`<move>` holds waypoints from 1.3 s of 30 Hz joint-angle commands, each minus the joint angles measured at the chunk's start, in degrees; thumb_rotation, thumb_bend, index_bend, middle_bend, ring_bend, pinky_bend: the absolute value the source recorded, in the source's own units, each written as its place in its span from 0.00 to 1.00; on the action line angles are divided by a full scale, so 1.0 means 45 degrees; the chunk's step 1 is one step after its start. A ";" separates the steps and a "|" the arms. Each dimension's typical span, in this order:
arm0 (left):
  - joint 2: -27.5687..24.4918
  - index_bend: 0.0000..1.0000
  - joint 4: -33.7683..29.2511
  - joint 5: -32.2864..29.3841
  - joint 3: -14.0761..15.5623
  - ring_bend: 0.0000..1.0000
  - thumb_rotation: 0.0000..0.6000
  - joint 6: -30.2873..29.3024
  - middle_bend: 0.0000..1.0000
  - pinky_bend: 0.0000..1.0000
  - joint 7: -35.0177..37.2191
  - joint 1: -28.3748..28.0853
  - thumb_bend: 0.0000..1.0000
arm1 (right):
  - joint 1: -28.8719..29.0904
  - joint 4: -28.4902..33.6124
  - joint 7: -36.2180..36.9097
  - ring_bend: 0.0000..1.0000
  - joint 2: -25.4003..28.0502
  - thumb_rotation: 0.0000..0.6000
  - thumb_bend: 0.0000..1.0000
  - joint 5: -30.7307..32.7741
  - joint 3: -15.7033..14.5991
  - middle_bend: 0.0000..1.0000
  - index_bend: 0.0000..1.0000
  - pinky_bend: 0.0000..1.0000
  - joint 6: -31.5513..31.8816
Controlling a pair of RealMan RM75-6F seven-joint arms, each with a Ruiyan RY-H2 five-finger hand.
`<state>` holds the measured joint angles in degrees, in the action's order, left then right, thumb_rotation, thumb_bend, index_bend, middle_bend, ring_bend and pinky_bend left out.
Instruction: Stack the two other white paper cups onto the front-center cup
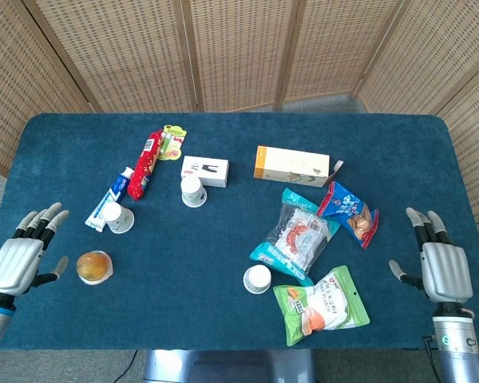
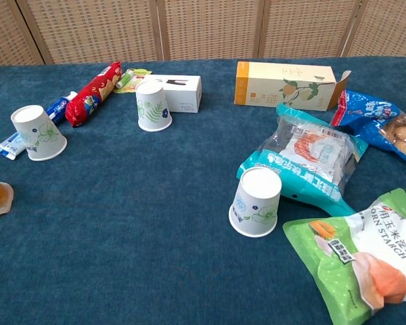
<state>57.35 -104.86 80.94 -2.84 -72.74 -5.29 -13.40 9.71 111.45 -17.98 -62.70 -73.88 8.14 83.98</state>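
Your left hand [image 1: 17, 262] is hovering with fingers spread and nothing in it at the left end of the table's [image 1: 223, 239] near edge, and your right hand [image 1: 441, 266] is doing the same at the right end, released and holding nothing; only the head view is showing either of them. The front-center cup [image 1: 257, 279] is sitting upside down near the middle of the near edge, touching the teal snack bag [image 1: 295, 239] behind it and lying just beside the green starch pouch [image 1: 321, 303] toward the near right corner. The left cup [image 1: 118, 217] is also sitting mouth down toward the left edge, next to the blue toothpaste tube [image 1: 112, 197], with an orange jelly cup [image 1: 94, 266] nearer the front, close to your left hand. The middle cup [image 1: 192, 191] is standing inverted toward the centre, right against the small white box [image 1: 205, 171]. Farther back, a red snack pack [image 1: 144, 163] is lying at a slant, and a long cream carton [image 1: 292, 166] is resting beside a blue snack bag [image 1: 349, 211].
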 commanded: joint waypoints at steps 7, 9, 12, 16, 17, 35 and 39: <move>0.0528 0.00 0.0482 -0.2087 -0.0538 0.00 0.96 0.1563 0.00 0.04 -0.1240 -0.1004 0.46 | -0.0151 0.0086 0.0078 0.00 0.0218 0.91 0.28 -0.0018 0.0005 0.14 0.00 0.41 0.0144; 0.0711 0.00 0.0695 -0.2613 -0.0702 0.00 0.96 0.1950 0.00 0.05 -0.1253 -0.1258 0.46 | -0.0192 0.0086 0.0116 0.00 0.0270 0.90 0.28 -0.0002 0.0007 0.14 0.00 0.41 0.0170; 0.0976 0.00 0.1118 -0.3258 -0.0875 0.00 0.96 0.2566 0.00 0.05 -0.1406 -0.1686 0.46 | -0.0258 0.0073 0.0190 0.00 0.0335 0.90 0.28 0.0037 -0.0004 0.14 0.00 0.41 0.0193; 0.1363 0.00 0.1518 -0.4008 -0.1046 0.00 0.96 0.3080 0.00 0.05 -0.1902 -0.2196 0.46 | -0.0369 0.0051 0.0319 0.00 0.0445 0.90 0.28 0.0072 -0.0001 0.14 0.00 0.41 0.0277; 0.1480 0.00 0.1613 -0.4217 -0.1086 0.00 0.96 0.3216 0.00 0.05 -0.2012 -0.2334 0.46 | -0.0407 0.0042 0.0388 0.00 0.0478 0.90 0.28 0.0082 0.0012 0.14 0.00 0.41 0.0316; 0.3614 0.00 0.3908 -0.6243 -0.1395 0.00 0.97 0.5229 0.00 0.05 -0.2692 -0.4396 0.46 | -0.0757 0.0033 0.0834 0.00 0.0889 0.90 0.28 0.0404 0.0124 0.13 0.00 0.41 0.0506; 0.4060 0.00 0.4479 -0.6375 -0.1393 0.00 0.96 0.5505 0.00 0.12 -0.2505 -0.4655 0.46 | -0.0846 0.0135 0.0807 0.00 0.0994 0.90 0.28 0.0458 0.0132 0.13 0.00 0.41 0.0591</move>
<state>74.94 -85.42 52.53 -9.07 -48.39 -16.99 -33.88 5.94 112.02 -14.33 -58.26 -71.82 8.73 86.61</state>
